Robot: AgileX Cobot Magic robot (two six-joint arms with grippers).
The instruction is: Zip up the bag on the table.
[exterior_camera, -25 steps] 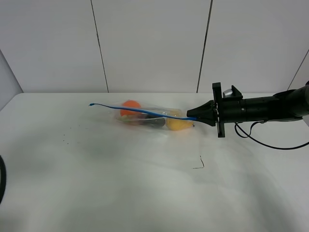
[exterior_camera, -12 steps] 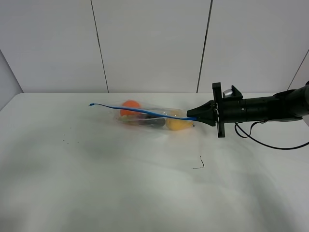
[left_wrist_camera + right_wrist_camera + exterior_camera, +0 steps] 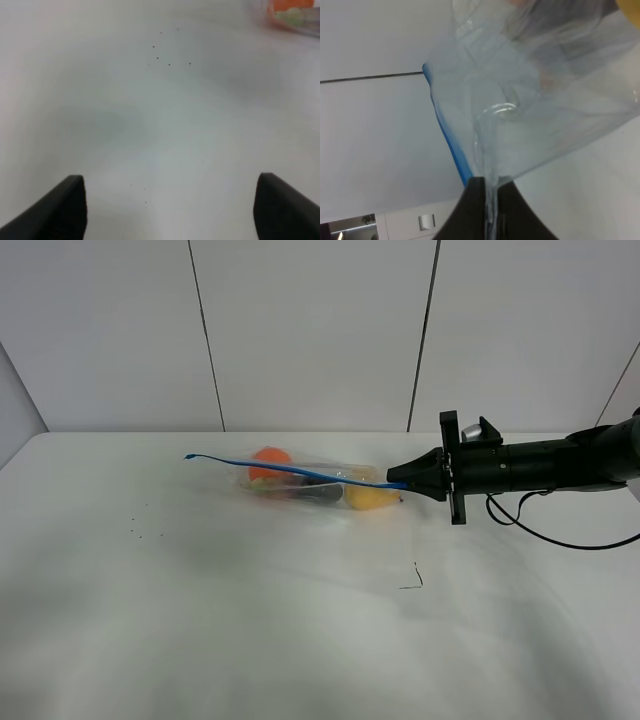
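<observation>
The bag (image 3: 318, 483) lay at the back of the table (image 3: 250, 620), its blue zip strip (image 3: 300, 471) stretched out. The right gripper (image 3: 398, 481) was pinched tight on the strip's end. The left gripper (image 3: 170, 210) hung spread wide, well short. I'd say let go of that strip now while the free one draws away.

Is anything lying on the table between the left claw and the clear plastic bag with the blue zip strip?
Nothing visible: only bare white table lies between the open left claw and the bag.
</observation>
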